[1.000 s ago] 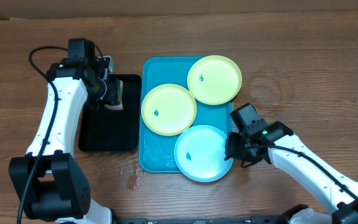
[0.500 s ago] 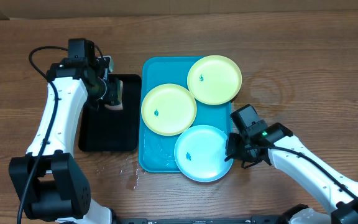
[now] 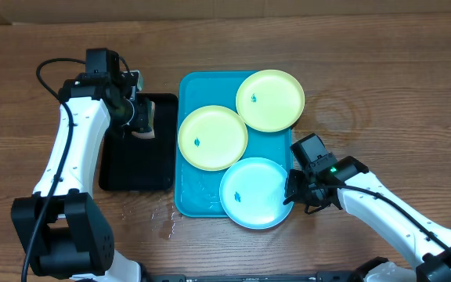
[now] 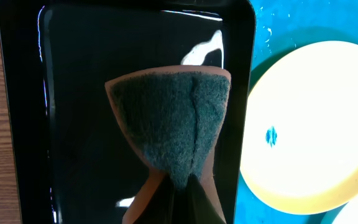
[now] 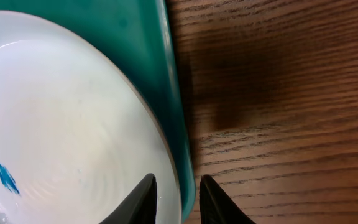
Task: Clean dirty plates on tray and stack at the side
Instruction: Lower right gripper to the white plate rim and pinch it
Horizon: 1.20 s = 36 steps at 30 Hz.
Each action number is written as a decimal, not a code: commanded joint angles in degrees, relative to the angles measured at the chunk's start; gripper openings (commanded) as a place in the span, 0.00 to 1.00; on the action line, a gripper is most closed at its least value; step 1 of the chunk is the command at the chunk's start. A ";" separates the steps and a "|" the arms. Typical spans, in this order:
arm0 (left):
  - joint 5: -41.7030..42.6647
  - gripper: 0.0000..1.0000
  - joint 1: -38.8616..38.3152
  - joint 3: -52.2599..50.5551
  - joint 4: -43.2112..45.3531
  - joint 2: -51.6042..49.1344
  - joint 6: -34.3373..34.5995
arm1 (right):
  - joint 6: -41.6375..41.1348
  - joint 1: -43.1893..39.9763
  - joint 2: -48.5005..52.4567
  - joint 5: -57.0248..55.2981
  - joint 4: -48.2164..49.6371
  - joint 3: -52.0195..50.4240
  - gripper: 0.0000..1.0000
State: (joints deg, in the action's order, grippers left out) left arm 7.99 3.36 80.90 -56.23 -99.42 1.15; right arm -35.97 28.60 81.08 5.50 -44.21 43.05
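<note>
We see the tray (image 3: 188, 94) in the middle of the brown bench (image 3: 382, 94). All three plates are on it, close together. The upper yellow-green plate (image 3: 270, 99) sits at the tray's upper right corner, and its edge sticks out past the rim. The middle yellow-green plate (image 3: 212, 138) lies left of centre. The light blue plate (image 3: 255, 193) lies at the lower right, and it hangs a little over the rim too. Each plate has one small blue mark on it.

The left end effector (image 3: 141, 119) is at the upper left of the overhead view, over the black tray (image 3: 135, 168) that lies just beside the big tray. It is clenched on a sponge (image 4: 169, 118) that is orange with a dark green scrubby face. The sponge fills the middle of the left wrist view.

The right end effector (image 3: 294, 192) is at the right edge of the light blue plate. In the right wrist view its two fingers (image 5: 143, 199) stand a little apart. One is over the plate, and the other is over the wood outside the tray's rim. The plate's edge and the tray's rim sit between them. We cannot tell if the fingers are pinching the plate.
</note>
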 commanded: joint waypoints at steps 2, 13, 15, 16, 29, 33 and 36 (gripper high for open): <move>1.07 0.04 -0.07 0.79 -0.13 0.81 0.57 | 0.13 0.33 -0.24 -0.72 0.26 -0.31 0.24; 1.07 0.04 -0.07 0.79 -0.11 0.81 0.57 | 0.17 0.33 -0.24 -0.72 0.20 -0.31 0.20; 1.07 0.04 -0.07 0.79 -0.11 0.81 0.57 | 0.15 0.33 -0.24 -0.72 0.22 -0.31 0.20; 1.07 0.04 -0.07 0.79 -0.11 0.81 0.57 | 0.15 0.33 -0.24 -0.72 0.26 -0.31 0.20; 1.07 0.04 -0.07 0.79 -0.09 0.79 0.57 | 0.15 0.33 0.07 0.15 0.44 -0.31 0.20; 1.07 0.04 -0.07 0.79 -0.09 0.66 0.57 | 0.15 0.35 0.07 0.83 0.44 -0.31 0.18; 1.07 0.04 -0.07 0.79 -0.11 0.48 0.57 | 0.17 0.70 0.07 1.20 0.42 -0.31 0.18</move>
State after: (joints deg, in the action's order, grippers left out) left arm 7.99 3.36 80.90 -56.23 -99.42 1.15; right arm -35.97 28.62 81.08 6.04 -44.14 43.05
